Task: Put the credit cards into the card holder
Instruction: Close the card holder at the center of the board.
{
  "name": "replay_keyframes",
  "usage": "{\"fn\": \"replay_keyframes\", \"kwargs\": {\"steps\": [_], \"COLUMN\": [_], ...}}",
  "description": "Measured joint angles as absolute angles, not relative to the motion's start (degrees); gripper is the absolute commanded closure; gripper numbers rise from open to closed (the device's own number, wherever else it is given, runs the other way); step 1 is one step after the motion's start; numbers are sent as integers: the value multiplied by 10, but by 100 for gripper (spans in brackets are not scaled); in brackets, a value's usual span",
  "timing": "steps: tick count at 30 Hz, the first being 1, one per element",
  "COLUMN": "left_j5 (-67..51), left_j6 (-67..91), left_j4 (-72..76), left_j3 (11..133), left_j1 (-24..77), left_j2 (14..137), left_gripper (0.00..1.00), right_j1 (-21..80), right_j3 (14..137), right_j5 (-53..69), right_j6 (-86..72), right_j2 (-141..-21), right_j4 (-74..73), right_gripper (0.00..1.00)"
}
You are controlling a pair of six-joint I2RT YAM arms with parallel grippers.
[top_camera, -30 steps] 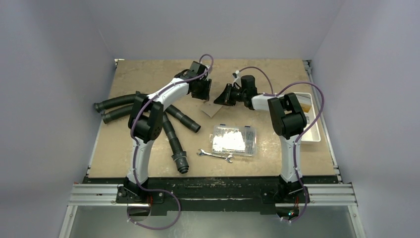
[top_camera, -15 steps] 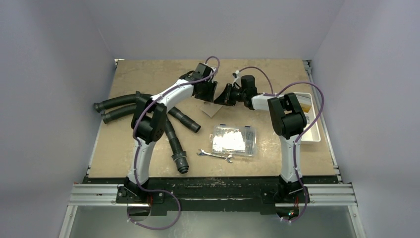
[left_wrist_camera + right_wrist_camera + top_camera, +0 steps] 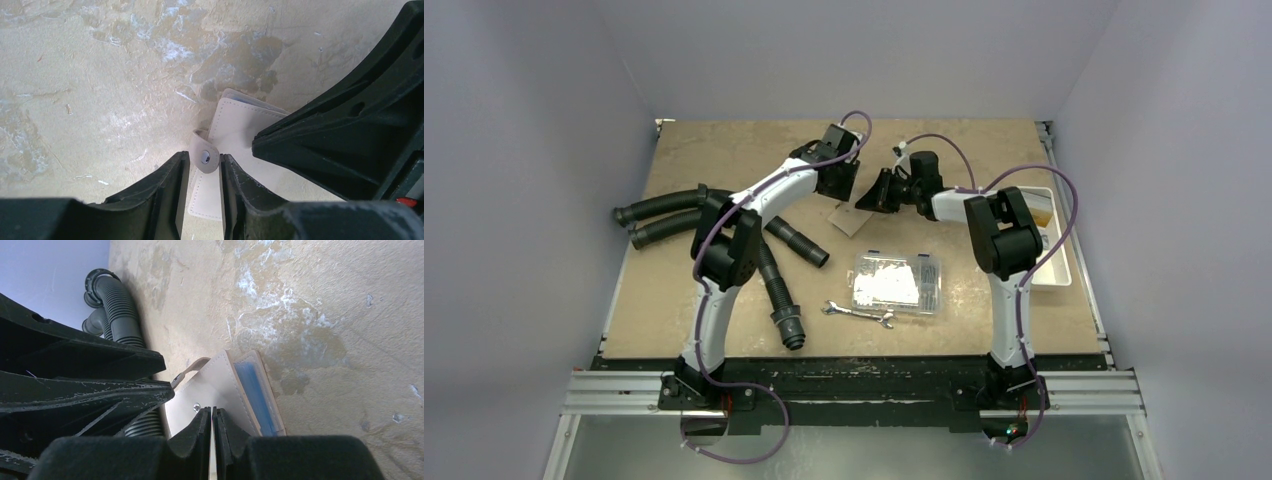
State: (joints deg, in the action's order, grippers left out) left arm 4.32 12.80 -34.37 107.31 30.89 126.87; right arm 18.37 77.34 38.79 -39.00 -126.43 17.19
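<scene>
R claw [image 3: 212, 412] pinched tight on card holder [image 3: 220, 385], lying on counter [image 3: 325, 300]; blue credit cards [image 3: 254, 390] already peeking inside. L claw [image 3: 204, 159] slightly apart, straddling snap strap [image 3: 200, 142]. Closing step, I'd say. Next: nip strap, fold over, press snap.

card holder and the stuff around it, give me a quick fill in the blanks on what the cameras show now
1. The credit card peeking out of the card holder is ____ in colour.
2. The right claw is ____ on the card holder's flap.
3. The wrench lies beside the clear plastic ____.
4. The black hoses lie on the ____ side of the table.
Missing words: blue; shut; box; left.
</scene>
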Motion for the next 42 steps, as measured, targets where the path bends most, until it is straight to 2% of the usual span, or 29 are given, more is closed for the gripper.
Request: {"fn": "replay_keyframes", "kwargs": {"steps": [7,14,20,22,25,28,32,37,42], "left_j5": [47,47,49,50,52,54,54,54,56], "left_j6": [124,124,124,124,124,124,124,124,124], "left_j4": [-349,-355,-355,-355,-354,-355,-355,-355,-353], "left_j3": [1076,1076,1077,1077,1077,1077,1077,1077,1077], "left_j1": [310,313,313,313,313,313,313,313,314], "left_j2": [1279,1288,1288,1288,1288,1288,1288,1288,1288], "left_gripper": [61,61,75,76,68,66,65,71,69], "right_j1": [184,184,184,184,184,184,184,185,186], "right_j3": [781,781,781,781,782,782,783,785,787], "right_j5": [397,397,397,397,398,398,399,399,399], "right_j6": [-390,-389,-389,-389,-388,-388,-388,-386,-385], "right_j2": [-1271,-1271,-1271,-1271,-1271,-1272,-1272,-1272,-1273], "right_j4": [172,171,171,171,171,171,170,167,165], "right_gripper": [85,85,85,85,85,85,85,85,85]}}
